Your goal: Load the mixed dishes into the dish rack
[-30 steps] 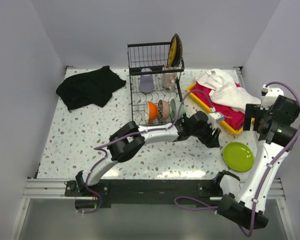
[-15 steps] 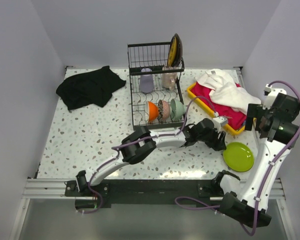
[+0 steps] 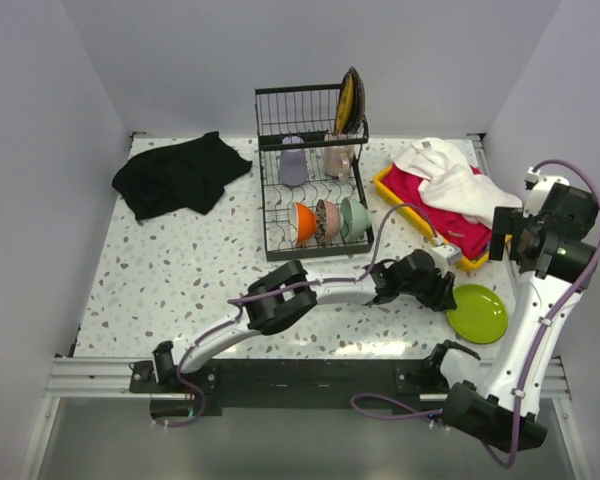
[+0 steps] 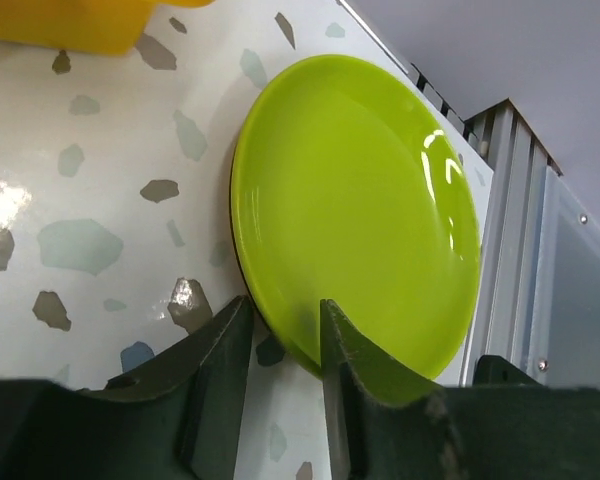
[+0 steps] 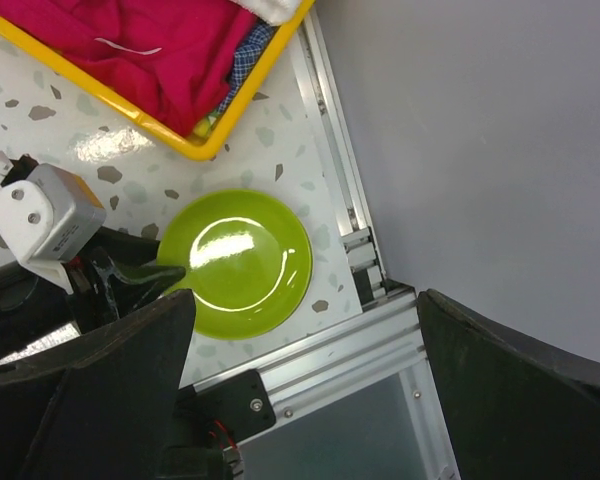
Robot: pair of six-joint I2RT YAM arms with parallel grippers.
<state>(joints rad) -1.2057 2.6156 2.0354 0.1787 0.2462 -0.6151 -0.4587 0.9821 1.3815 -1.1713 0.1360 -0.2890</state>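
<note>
From above, on the desk [image 3: 180,270], the green plate [image 3: 477,313] lies well apart from the dish rack [image 3: 267,200]. Left wrist view: left gripper [image 4: 280,312] apart, astride its rim. Right wrist view: right gripper [image 5: 307,300] wide apart, empty.

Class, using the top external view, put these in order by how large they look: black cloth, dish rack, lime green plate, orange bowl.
1. dish rack
2. black cloth
3. lime green plate
4. orange bowl, which stands on edge in the rack and so shows less of itself
</note>
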